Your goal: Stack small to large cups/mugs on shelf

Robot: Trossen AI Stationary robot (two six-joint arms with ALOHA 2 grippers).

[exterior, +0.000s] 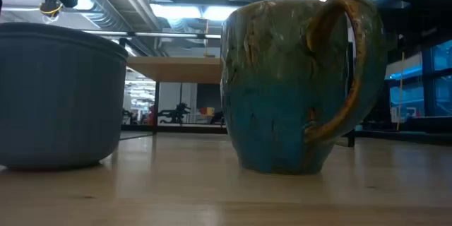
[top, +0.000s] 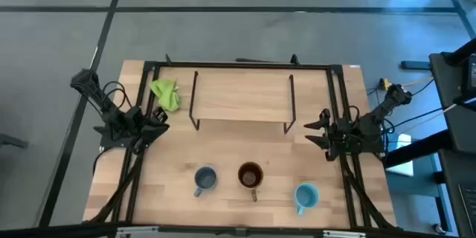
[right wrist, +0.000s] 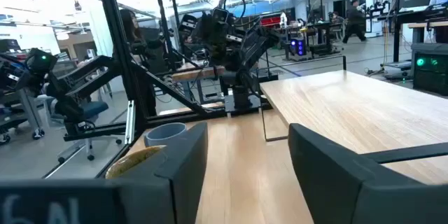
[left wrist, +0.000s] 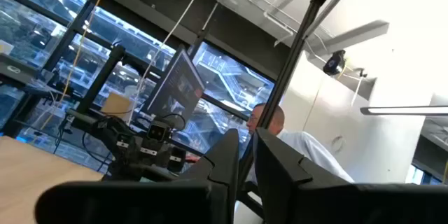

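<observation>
Brown-olive mug [exterior: 296, 85] mid-row | well apart from both arms' jaws

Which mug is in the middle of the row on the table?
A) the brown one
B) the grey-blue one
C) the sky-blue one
A: seen from above, the brown mug stands between the grey-blue mug and the sky-blue mug.

The low light-wood shelf on black wire legs [top: 242, 95] has a bare top. A crumpled green cloth [top: 166, 94] lies just beside its left end. Bare tabletop runs between the shelf and three mugs in a row: grey-blue [top: 204, 178], brown-olive [top: 250, 175], sky-blue [top: 306, 195], all apart.
</observation>
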